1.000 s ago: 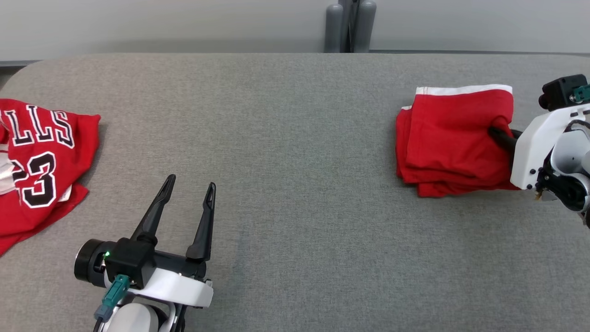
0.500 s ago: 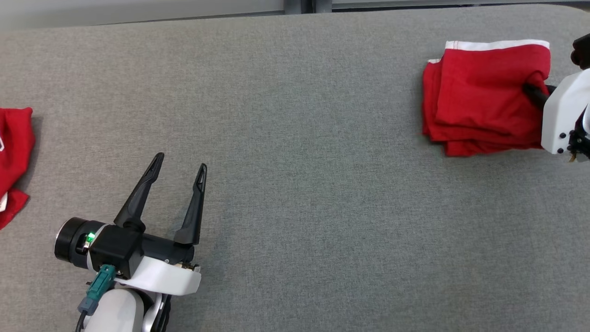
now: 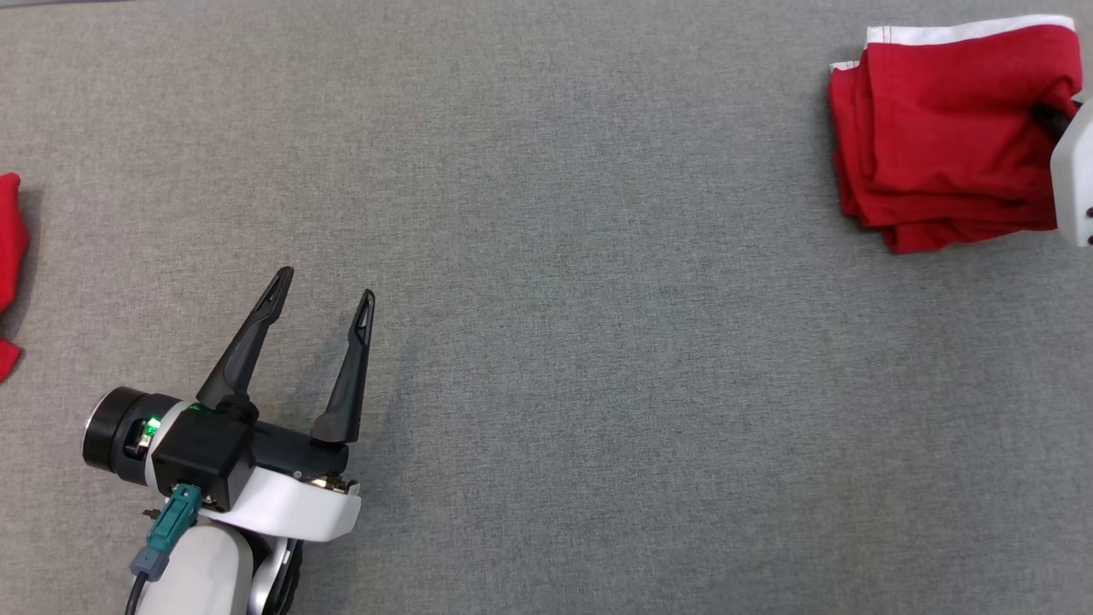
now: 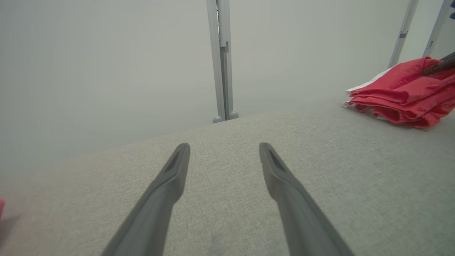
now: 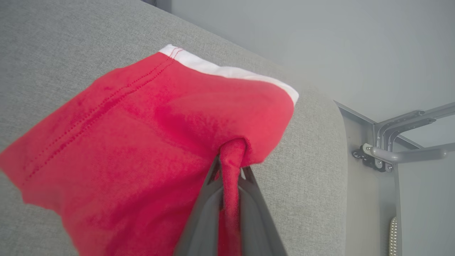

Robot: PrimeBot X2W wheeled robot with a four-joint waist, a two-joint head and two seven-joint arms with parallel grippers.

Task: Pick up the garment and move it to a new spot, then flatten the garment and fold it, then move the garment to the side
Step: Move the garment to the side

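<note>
Grey fabric-topped bench point(image 3: 598, 342) across the head view; pale wall point(image 4: 106, 53) and metal post point(image 4: 222, 60) beyond its far edge in the left wrist view.

Red garment point(image 3: 948, 128) folded into a stack of layers, lying at the far right of the bench close to its rounded corner. White band point(image 3: 965, 32) along the far edge, loose fold edges toward the left and near sides. Roughly square as folded, so no clear long axis.

Right claw point(image 5: 230, 167) pressed together on a pinched ridge of red cloth at the right edge of the garment, fingers pointing into the stack. Bulk of the garment straight ahead of those fingers, resting on the bench.

Left claw point(image 3: 325, 284) spread wide and holding nothing, low over bare bench at the near left, well apart from the garment. Right arm by far the nearer.

Edge of a second red cloth point(image 3: 8, 222) at the far left.

Judged as the last step, shifting the folded garment aside; any drag likely to skew the layers.
</note>
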